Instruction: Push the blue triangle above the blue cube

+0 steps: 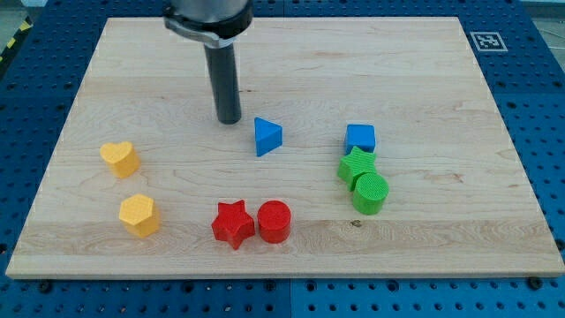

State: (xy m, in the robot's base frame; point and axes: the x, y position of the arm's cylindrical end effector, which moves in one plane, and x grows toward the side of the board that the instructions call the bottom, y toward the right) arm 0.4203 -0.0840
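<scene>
Your arm has no jaws, only a rod holding nothing; my tip [229,119] rests on the board [291,44] just left of the blue triangle [267,136], apparently not quite touching. You'll see the triangle lying well left of the blue cube [360,138], roughly level with it.

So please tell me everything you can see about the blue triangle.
The blue triangle is a small wedge-shaped block of solid blue with a matte, plastic-like look. It lies near the middle of the wooden board, one point toward the view's bottom left. Nothing touches it: my tip stands just off its upper left, and the blue cube sits apart to the view's right.
</scene>
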